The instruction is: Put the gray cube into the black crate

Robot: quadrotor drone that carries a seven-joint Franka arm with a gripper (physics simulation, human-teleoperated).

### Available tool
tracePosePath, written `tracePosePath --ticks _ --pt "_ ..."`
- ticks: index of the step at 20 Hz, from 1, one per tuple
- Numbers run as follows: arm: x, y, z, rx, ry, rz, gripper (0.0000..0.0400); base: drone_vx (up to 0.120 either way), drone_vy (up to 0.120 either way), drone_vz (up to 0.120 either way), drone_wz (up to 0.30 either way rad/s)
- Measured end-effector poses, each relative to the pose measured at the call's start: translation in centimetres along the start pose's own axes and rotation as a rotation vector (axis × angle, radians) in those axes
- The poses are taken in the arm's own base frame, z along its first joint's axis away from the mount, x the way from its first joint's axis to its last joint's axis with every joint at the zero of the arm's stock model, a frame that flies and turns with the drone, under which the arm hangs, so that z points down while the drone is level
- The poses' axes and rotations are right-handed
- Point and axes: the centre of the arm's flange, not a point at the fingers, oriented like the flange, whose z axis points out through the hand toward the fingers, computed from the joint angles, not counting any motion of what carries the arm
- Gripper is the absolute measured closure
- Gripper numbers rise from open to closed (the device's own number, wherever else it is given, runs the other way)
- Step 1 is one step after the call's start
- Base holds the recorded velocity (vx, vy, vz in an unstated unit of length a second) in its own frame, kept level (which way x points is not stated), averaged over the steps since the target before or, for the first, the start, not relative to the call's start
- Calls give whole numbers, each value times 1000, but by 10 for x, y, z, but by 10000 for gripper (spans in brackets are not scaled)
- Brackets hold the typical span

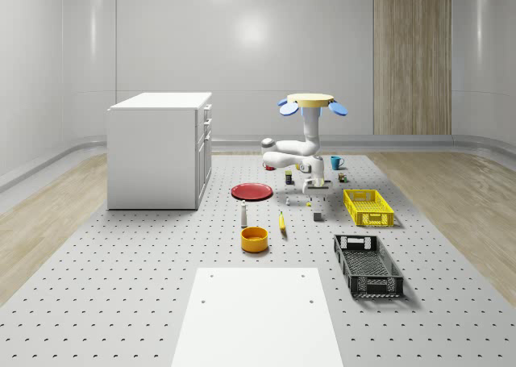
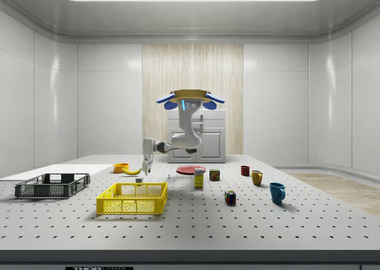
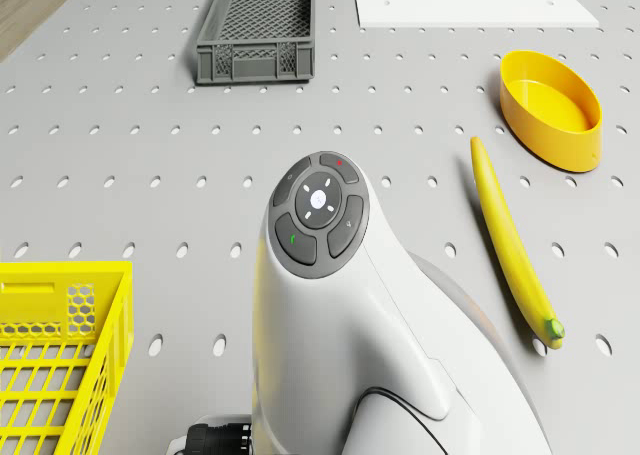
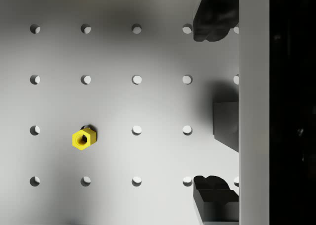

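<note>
The gray cube (image 1: 318,212) sits on the perforated table between the yellow crate and the banana. In the wrist view, part of a gray block that looks like the cube (image 4: 225,124) lies on the table between my two dark fingers (image 4: 213,18), which stand wide apart. My gripper (image 1: 310,188) is open, points down and hangs just above the table, a little behind the cube. The drone (image 1: 311,101) hovers above the table's far middle, with the arm bent down in front of it. The black crate (image 1: 367,264) stands at the whole-scene view's front right, well away from the gripper (image 2: 145,170).
A yellow crate (image 1: 368,206) stands right of the cube. A banana (image 1: 282,222), an orange bowl (image 1: 254,238), a red plate (image 1: 251,191) and a small white bottle (image 1: 243,214) lie to its left. A yellow nut (image 4: 83,138) rests on the table. A white cabinet (image 1: 160,149) stands far left.
</note>
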Motion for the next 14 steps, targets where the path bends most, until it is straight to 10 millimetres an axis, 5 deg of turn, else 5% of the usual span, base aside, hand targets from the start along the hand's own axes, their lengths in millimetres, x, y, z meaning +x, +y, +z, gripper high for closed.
tracePosePath --ticks 10,14 --pt "0 0 0 0 0 0 0 120 -28 0 0" --pt "0 0 5 0 0 0 0 0 0 0 0"
